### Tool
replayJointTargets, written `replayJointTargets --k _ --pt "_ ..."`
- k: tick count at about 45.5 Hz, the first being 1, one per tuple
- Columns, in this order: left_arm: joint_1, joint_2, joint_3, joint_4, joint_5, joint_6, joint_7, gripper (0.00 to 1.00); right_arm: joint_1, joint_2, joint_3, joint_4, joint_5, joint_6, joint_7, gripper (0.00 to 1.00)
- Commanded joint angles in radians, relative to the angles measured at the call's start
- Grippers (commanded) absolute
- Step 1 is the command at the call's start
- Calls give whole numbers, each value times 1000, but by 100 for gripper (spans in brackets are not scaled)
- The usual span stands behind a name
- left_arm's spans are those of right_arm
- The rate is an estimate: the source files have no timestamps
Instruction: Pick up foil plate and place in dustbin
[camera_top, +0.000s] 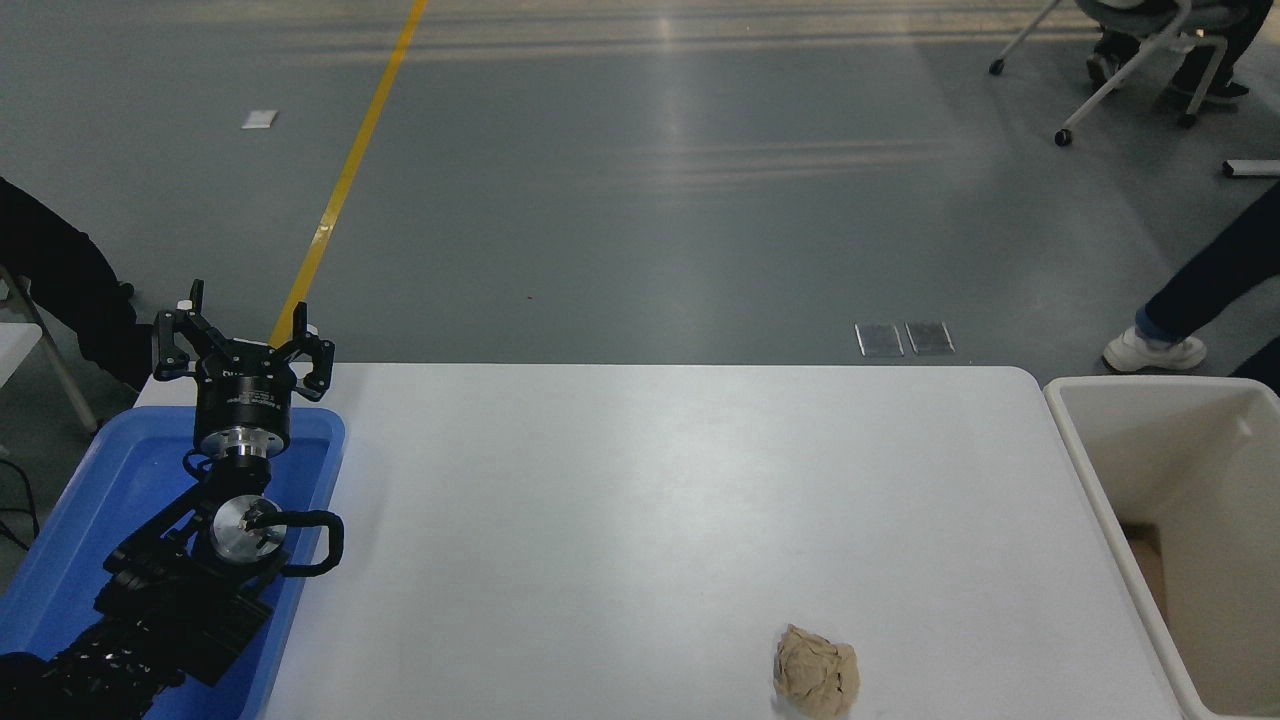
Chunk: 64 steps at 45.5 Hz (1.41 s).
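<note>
The foil plate cannot be seen in the head view, and the right gripper is also out of the picture. The dustbin (1105, 490) stands at the right end of the table (650, 500). 1 paper ball (817, 683) lies near the front edge. The left gripper (243, 345) (fingers spread open, holding nothing) is parked over the blue tray (70, 540).

- A lab or workshop hall: grey sealed floor (620, 220) with a yellow line (345, 170)
- Wheeled chair (1120, 60) beyond the white tabletop's (650, 500) far right corner
</note>
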Motion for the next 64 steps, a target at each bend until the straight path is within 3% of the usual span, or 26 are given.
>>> replayJointTargets --k 1,6,14,31,32,36,43,51,57,64 --pt "0 -1 0 0 0 0 0 99 -458 274 165 -295 207 -134 2 0" --pt "0 -1 0 0 0 0 0 99 -578 396 185 -459 316 -134 2 0" --pt "0 -1 0 0 -2 0 0 99 -625 465 235 -511 420 -142 -1 0" --pt "0 -1 0 0 -2 0 0 99 -624 532 272 -516 436 -210 -24 0" --pt "0 -1 0 0 -2 0 0 99 -621 532 272 -516 436 -210 -24 5" --pt "0 -1 0 0 -2 0 0 99 -610 531 272 -510 436 -211 -21 55" --pt "0 -1 0 0 -2 0 0 99 -575 529 280 -502 436 -210 -19 86" --pt "0 -1 0 0 -2 0 0 99 -497 516 278 -466 419 -204 -19 98" --pt "0 -1 0 0 -2 0 0 99 -334 390 272 -322 402 -194 -19 100" --pt "0 -1 0 0 0 0 0 99 -107 223 263 -18 209 -184 -22 98"
